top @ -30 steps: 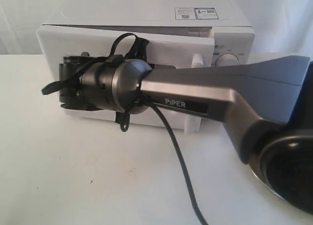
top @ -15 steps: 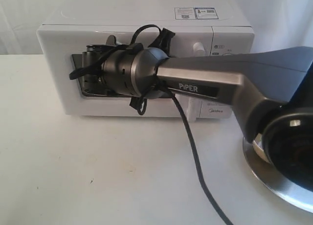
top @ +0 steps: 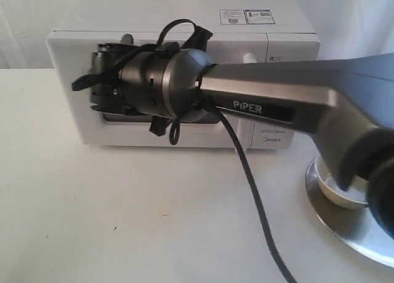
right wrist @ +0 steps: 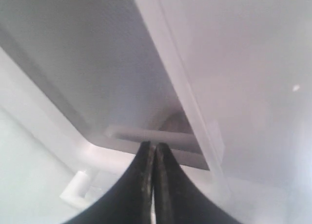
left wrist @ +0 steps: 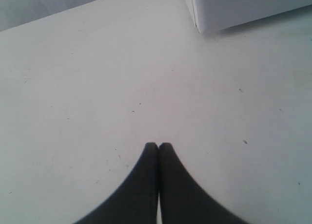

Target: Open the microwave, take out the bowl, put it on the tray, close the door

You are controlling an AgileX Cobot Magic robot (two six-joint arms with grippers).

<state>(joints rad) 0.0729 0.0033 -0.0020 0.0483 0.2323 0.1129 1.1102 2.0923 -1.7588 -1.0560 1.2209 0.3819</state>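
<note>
Exterior view: your right arm point(top: 295, 104) reaches across the front of the microwave point(top: 184, 21), and its wrist covers most of the window.
Door: the door point(top: 69, 80) looks flush with the control panel, as far as you can see around the arm.
Right gripper: the right gripper point(right wrist: 154, 147) has its 2 fingers pressed together with nothing between them, tips at an edge of the dark window point(right wrist: 87, 63).
Left gripper: the left gripper point(left wrist: 158, 146) is likewise pinched to a point and empty, over the bare table point(left wrist: 97, 87) near a microwave corner.
Bowl: the bowl point(top: 341, 194) sits on the tray point(top: 345, 237), right of the microwave, partly hidden by your arm.
</note>
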